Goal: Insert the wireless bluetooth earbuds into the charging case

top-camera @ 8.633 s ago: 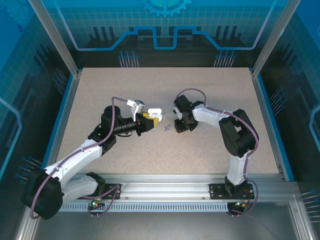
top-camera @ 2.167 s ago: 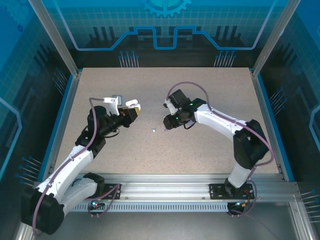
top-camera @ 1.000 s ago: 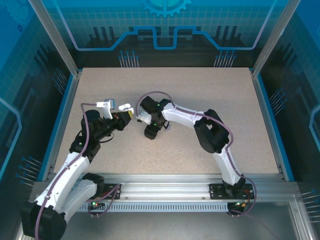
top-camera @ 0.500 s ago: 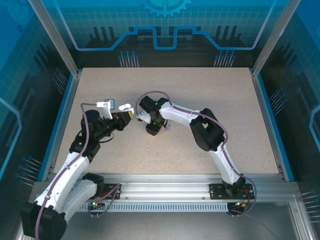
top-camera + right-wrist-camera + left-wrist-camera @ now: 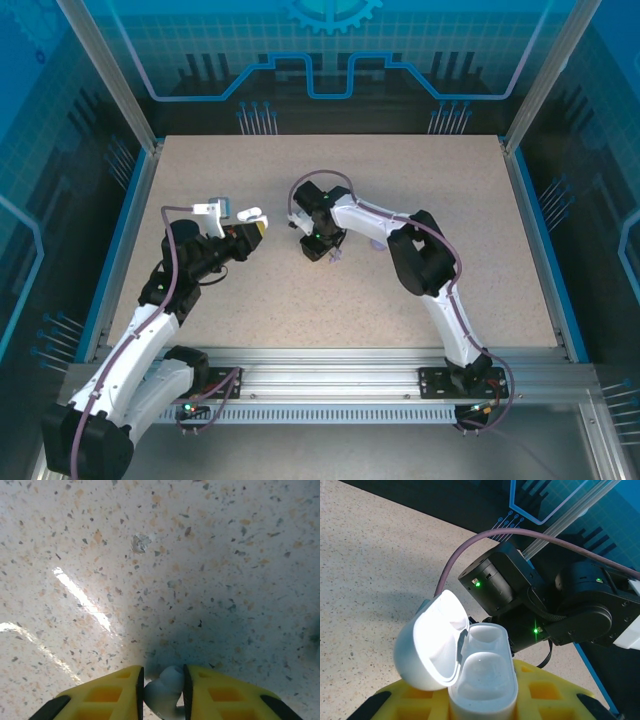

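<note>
My left gripper (image 5: 480, 707) is shut on the white charging case (image 5: 482, 677) and holds it upright, the yellow pads on either side of its base. Its lid (image 5: 432, 642) stands open to the left and both wells look empty. In the top view the case (image 5: 249, 214) sits left of centre. A small pale earbud (image 5: 161, 692) is pinched between the yellow fingers of my right gripper (image 5: 163, 675), which is shut on it just above the table. This gripper (image 5: 317, 249) points down a short way right of the case.
A tiny translucent pale piece (image 5: 140, 543) lies on the speckled tabletop (image 5: 225, 555) ahead of my right gripper. The right arm's black wrist (image 5: 495, 585) looms just behind the case. Blue rails (image 5: 122, 250) border the table.
My right gripper has closed on the earbud and moved to the left. The left arm and the case have moved to the left too.
</note>
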You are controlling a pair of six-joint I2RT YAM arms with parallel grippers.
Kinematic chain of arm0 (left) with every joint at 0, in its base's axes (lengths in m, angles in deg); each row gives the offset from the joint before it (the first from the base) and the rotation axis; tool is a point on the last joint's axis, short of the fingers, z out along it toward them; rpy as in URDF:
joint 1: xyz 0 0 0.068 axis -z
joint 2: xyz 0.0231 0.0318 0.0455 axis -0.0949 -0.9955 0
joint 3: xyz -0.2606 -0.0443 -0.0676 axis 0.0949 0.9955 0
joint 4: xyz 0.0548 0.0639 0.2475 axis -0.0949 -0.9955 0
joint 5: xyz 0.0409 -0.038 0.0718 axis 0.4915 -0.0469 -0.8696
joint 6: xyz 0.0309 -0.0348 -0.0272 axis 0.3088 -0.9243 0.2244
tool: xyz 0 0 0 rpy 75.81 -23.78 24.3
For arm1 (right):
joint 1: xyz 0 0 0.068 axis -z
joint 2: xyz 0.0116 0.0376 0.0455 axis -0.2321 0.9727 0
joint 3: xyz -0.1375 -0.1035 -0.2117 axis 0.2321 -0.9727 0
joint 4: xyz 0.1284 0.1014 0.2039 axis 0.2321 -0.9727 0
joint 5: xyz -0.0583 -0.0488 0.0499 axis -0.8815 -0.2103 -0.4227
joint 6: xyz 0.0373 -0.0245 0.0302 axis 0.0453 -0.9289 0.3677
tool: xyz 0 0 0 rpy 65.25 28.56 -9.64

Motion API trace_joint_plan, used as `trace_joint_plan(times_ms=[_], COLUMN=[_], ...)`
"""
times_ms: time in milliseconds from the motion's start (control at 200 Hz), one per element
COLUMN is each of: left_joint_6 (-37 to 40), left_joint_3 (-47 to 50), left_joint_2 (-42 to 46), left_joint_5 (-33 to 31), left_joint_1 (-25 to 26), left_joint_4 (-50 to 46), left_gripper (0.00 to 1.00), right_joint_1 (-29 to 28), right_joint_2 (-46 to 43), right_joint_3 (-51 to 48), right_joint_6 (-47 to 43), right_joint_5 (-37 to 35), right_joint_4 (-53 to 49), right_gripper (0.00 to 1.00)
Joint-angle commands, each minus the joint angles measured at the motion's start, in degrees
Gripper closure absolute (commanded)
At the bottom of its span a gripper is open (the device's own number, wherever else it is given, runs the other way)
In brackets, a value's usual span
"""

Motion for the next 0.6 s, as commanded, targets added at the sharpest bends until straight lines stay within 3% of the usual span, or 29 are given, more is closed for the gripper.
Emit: trace_joint_plan(times_ms=[0,155,330,430,595], left_joint_6=[-1.2,-1.4,-1.5,-1.5,-1.4], left_joint_3=[-0.2,-0.2,0.0,-0.1,-0.4], left_joint_2=[0.5,0.6,0.5,0.5,0.6], left_joint_5=[1.5,1.6,1.8,1.9,1.9], left_joint_1=[-0.7,-0.8,-0.8,-0.8,-0.8], left_joint_4=[0.9,1.1,1.4,1.4,1.1], left_gripper=[0.85,0.85,0.85,0.85,0.85], right_joint_1=[0.8,0.8,-0.1,-0.5,-1.2], right_joint_2=[-2.0,-2.4,-3.0,-3.0,-3.6], right_joint_3=[-0.7,-1.7,-2.4,-1.6,-1.3], right_joint_6=[3.4,7.5,11.0,8.9,0.6], right_joint_5=[5.7,7.2,3.5,2.1,2.7], right_joint_4=[-1.4,-0.2,0.0,-1.0,-2.8], right_gripper=[0.73,0.71,0.53,0.46,0.46])
